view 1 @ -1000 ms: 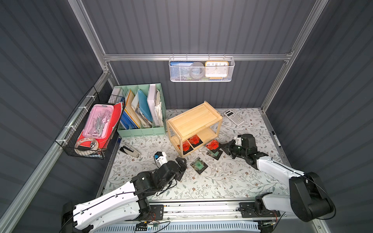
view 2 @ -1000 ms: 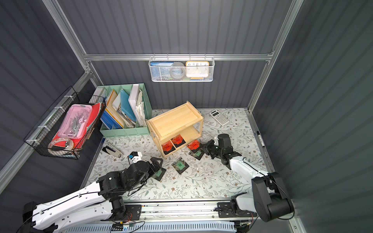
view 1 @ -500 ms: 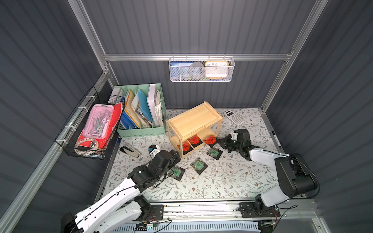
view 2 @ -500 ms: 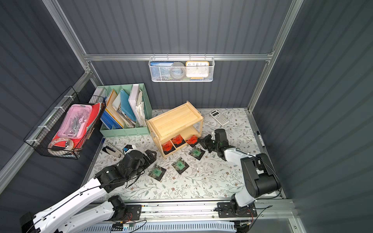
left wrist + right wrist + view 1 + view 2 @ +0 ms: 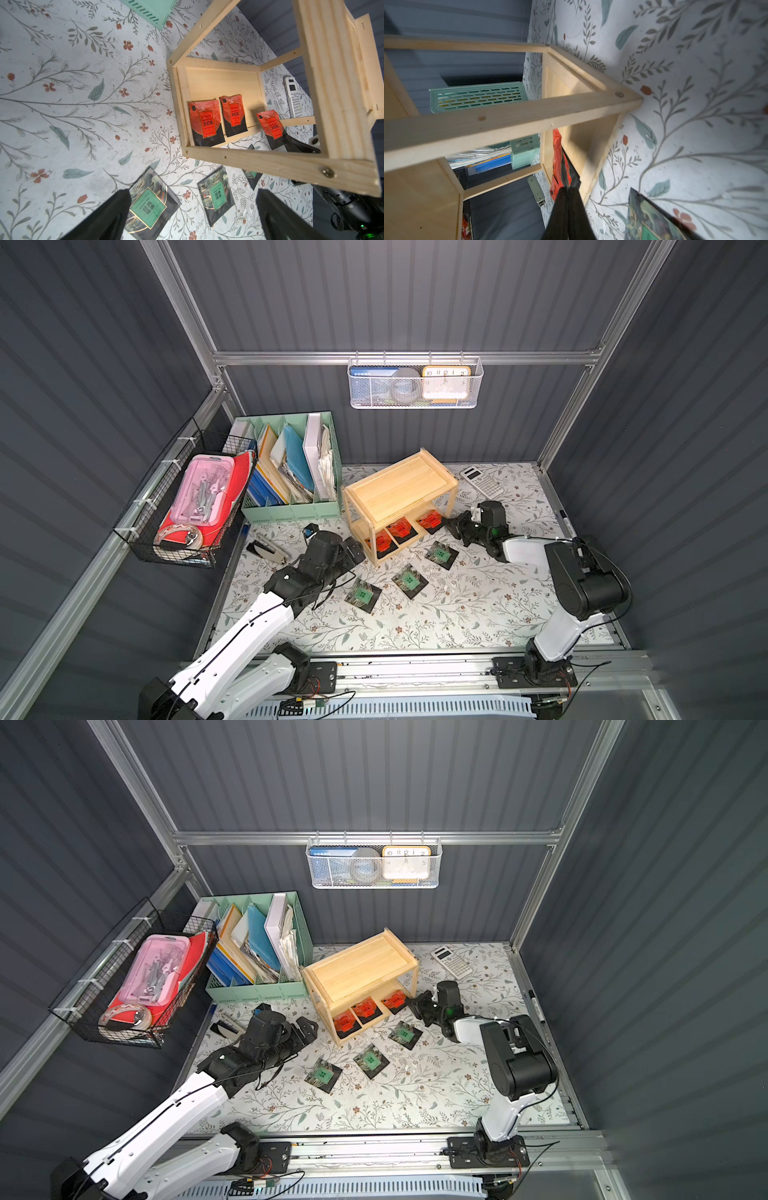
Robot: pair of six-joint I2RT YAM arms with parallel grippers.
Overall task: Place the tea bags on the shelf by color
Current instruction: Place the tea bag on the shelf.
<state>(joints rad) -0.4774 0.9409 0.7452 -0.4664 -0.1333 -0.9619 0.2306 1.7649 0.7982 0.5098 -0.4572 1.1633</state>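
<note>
Pinching the dark lower edge of a flat black tea bag with an orange-red label point(image 5: 430, 520), the right gripper point(image 5: 451, 526) has its jaws pressed together just outside the end of the small two-tier light-wood shelf point(image 5: 399, 489) nearest that arm. This sachet tilts over the front rim of the shelf's lower tier. Two more orange-red tea bags point(image 5: 205, 124) lie flat side by side further along the same tier. The left gripper point(image 5: 193, 193) hangs with jaws spread near the shelf's front corner on its own side, holding nothing. Three green-labelled black tea bags point(image 5: 409, 580) lie on the floral-patterned table point(image 5: 478, 614) in front of the shelf, the nearest showing between that pincer's fingers in the left wrist view.
</note>
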